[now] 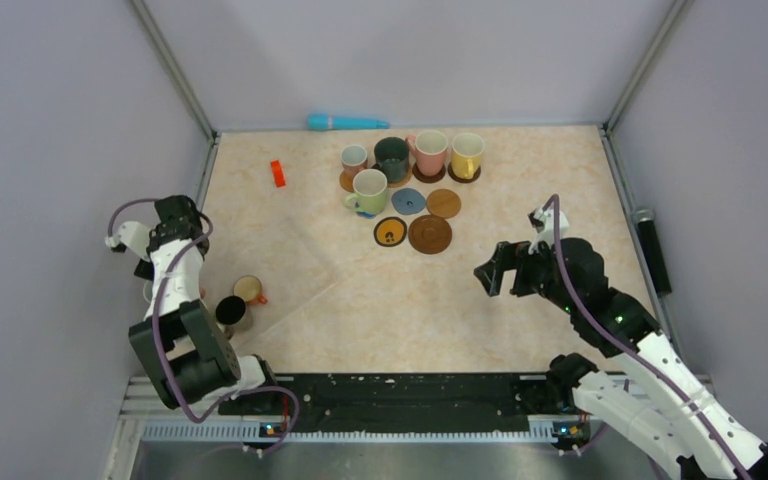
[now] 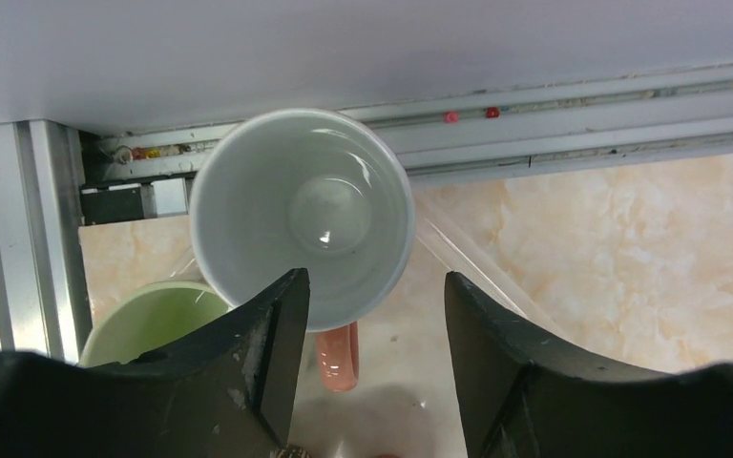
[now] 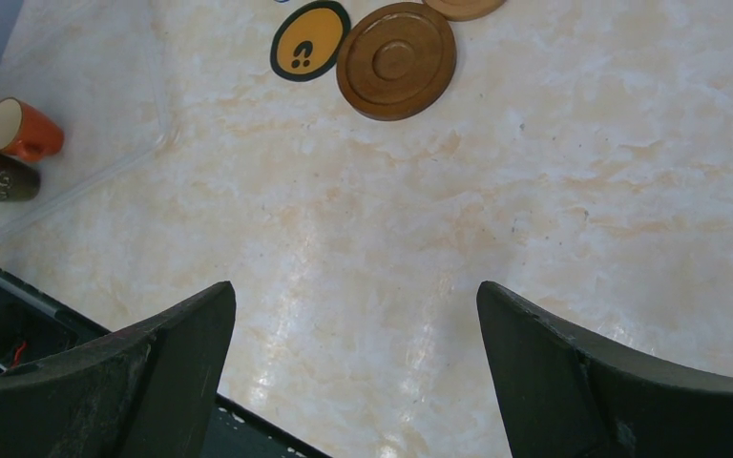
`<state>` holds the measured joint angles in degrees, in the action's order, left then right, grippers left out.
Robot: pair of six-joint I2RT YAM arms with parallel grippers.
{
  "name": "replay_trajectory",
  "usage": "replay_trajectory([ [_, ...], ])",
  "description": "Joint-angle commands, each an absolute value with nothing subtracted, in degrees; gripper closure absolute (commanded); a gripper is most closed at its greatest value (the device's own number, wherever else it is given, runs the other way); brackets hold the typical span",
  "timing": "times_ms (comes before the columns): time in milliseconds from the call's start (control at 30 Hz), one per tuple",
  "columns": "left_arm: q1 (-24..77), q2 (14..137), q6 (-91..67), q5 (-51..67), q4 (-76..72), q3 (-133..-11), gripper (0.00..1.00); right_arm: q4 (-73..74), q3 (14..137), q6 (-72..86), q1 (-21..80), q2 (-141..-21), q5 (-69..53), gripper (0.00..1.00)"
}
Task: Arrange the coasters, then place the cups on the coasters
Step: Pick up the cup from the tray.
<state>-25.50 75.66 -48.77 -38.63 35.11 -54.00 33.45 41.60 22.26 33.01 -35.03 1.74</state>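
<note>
Beneath the parted, empty left jaws sits a white-lined, orange-handled cup (image 2: 301, 210); right jaws gape empty.

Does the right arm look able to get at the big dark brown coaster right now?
Probably yes. The right gripper hangs open over bare table, and the dark brown coaster lies ahead, no cup on it, nothing between. The black-rimmed coaster close beside it may crowd one finger.

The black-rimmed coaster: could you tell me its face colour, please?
The coaster is orange with black marks; clearest in right wrist view.
</note>
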Motion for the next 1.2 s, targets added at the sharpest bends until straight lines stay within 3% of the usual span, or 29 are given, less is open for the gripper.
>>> replay_trajectory([
  [0,-26.1,77.4,-49.3,-36.4,34.0,-55.7,0.41,31.2,41.3,22.6,33.6,-33.9,1.4,0.04],
  [333,-26.8,79.9,-50.4,-35.5,35.2,-55.7,0.5,31.3,41.3,22.7,33.6,-33.5,1.3,0.04],
  [633,-26.7,78.3,-48.3,-40.6,37.1,-58.6,0.81,31.2,41.1,22.8,33.6,-33.4,1.5,0.04],
  [733,-26.7,78.7,-47.2,-40.5,38.9,-60.9,1.0,31.2,41.1,22.8,33.6,-33.4,1.4,0.04],
  [1167,-23.6,77.9,-42.1,-41.0,38.6,-63.7,1.0,31.3,41.0,22.9,33.6,-33.5,2.3,0.04],
])
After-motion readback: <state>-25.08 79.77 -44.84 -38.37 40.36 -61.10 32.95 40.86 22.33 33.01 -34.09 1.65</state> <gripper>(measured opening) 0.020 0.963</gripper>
